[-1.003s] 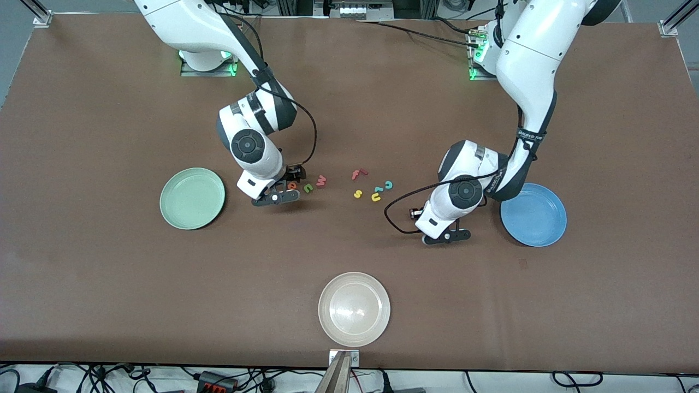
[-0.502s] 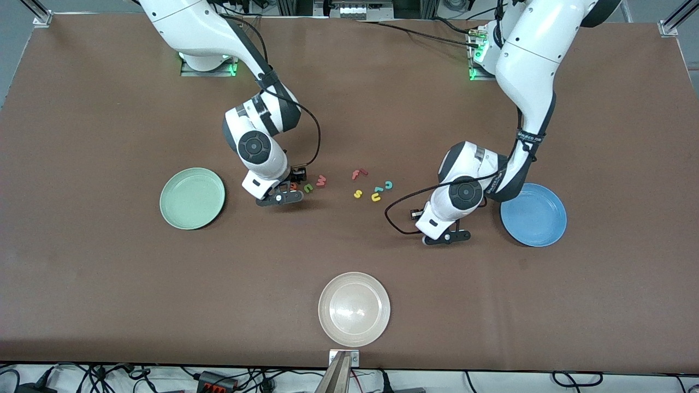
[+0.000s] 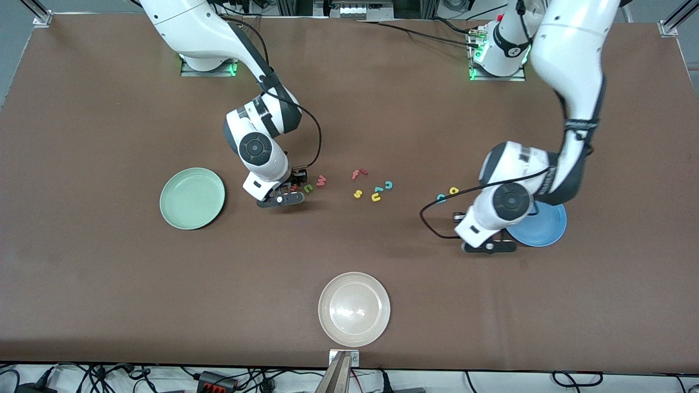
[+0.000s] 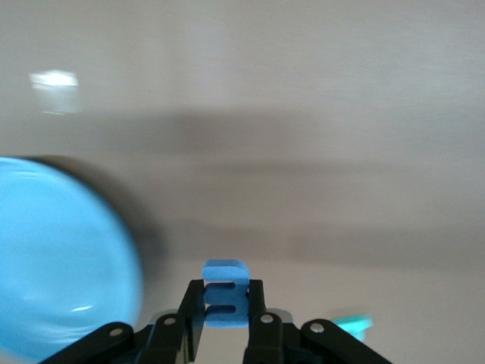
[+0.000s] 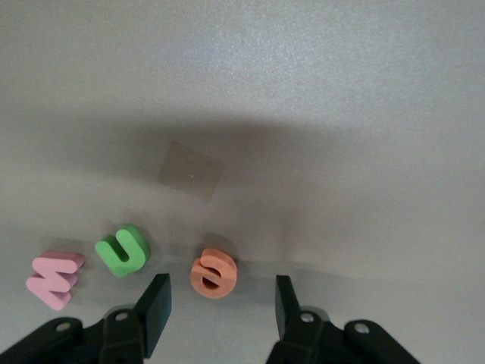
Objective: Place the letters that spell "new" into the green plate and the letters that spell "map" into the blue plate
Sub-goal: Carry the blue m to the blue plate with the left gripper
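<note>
The left gripper (image 4: 226, 327) hangs just beside the blue plate (image 3: 546, 229), at that plate's edge toward the right arm's end of the table, its fingers clamped on the blue "m" (image 4: 226, 296). The teal "a" (image 3: 440, 197) and the yellow "p" (image 3: 453, 190) lie close together on the brown table (image 3: 109, 284) near that plate, neither one in it. Toward the right arm's end, the right gripper (image 5: 220, 303) sits low over the table with its fingers (image 5: 155, 303) standing apart on either side of the orange "e" (image 5: 214, 273), not touching it. Just beside the "e" lies the green "n" (image 5: 123, 250), then the pink "w" (image 5: 53, 277), the three in a short row. The green plate (image 3: 192, 198) holds no letters and lies near this row, closer to the table's end. A loose cluster of other letters (image 3: 373, 186) rests between the two arms, and a beige plate (image 3: 354, 309) sits nearest the front camera.
</note>
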Motion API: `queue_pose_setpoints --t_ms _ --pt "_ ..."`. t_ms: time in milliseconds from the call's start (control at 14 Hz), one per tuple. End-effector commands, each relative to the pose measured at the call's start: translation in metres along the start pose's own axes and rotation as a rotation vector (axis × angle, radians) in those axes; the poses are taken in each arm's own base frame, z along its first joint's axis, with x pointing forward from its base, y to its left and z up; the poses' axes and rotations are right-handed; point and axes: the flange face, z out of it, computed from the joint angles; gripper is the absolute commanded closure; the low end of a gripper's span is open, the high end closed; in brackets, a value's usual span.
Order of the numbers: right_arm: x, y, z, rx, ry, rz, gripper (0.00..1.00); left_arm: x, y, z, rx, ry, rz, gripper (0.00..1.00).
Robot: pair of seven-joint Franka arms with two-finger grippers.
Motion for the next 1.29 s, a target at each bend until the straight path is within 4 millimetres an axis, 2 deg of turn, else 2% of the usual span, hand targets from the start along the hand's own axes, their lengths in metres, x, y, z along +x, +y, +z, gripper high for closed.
queue_pose_setpoints --t_ms 0,72,143,215,287,430,573,645,717,788,860,932,1003,1075,1218 --pt "0.004 -0.006 0.005 -0.006 0.007 0.004 0.37 -0.003 -0.072 -0.011 0.016 -0.042 0.133 0.9" --pt "0.004 -0.008 0.006 -0.008 0.009 -0.002 0.37 -0.002 -0.101 -0.003 0.005 -0.06 0.154 0.9" --pt "0.004 -0.008 0.006 -0.008 0.009 -0.002 0.44 -0.005 -0.124 0.011 -0.005 -0.078 0.183 0.9" --pt "0.004 -0.008 0.006 -0.008 0.009 -0.002 0.46 -0.007 -0.134 0.021 -0.01 -0.088 0.192 0.9" --pt "0.004 -0.008 0.008 -0.009 0.006 -0.003 0.48 -0.014 -0.138 0.043 -0.015 -0.09 0.189 0.9" --pt "0.004 -0.009 0.01 -0.01 0.005 -0.003 0.53 -0.025 -0.135 0.07 -0.024 -0.047 0.195 0.89" --pt "0.003 -0.008 0.014 -0.012 -0.001 -0.003 0.57 -0.03 -0.132 0.081 -0.031 -0.023 0.195 0.86" --pt "0.004 -0.007 0.015 -0.017 0.0 -0.007 0.63 -0.032 -0.13 0.085 -0.032 -0.017 0.197 0.79" --pt "0.004 -0.007 0.015 -0.019 0.0 -0.01 0.7 -0.032 -0.129 0.085 -0.033 -0.011 0.196 0.46" --pt "0.006 -0.005 0.011 -0.017 0.006 -0.014 0.78 -0.031 -0.129 0.085 -0.033 -0.009 0.196 0.0" --pt "0.009 -0.002 0.007 -0.015 0.011 -0.007 0.86 -0.031 -0.127 0.081 -0.033 -0.007 0.199 0.0" --pt "0.012 0.001 -0.004 -0.009 0.022 0.0 0.88 -0.031 -0.126 0.066 -0.033 0.01 0.202 0.0" --pt "0.017 0.01 -0.023 -0.003 0.042 0.015 0.89 -0.033 -0.116 0.051 -0.032 0.011 0.215 0.0" --pt "0.02 0.024 -0.038 -0.005 0.036 0.039 0.9 -0.033 -0.106 0.033 -0.035 0.024 0.229 0.0" --pt "0.029 0.066 -0.069 -0.019 0.034 0.097 0.9 -0.034 -0.064 0.01 -0.048 0.004 0.316 0.0"
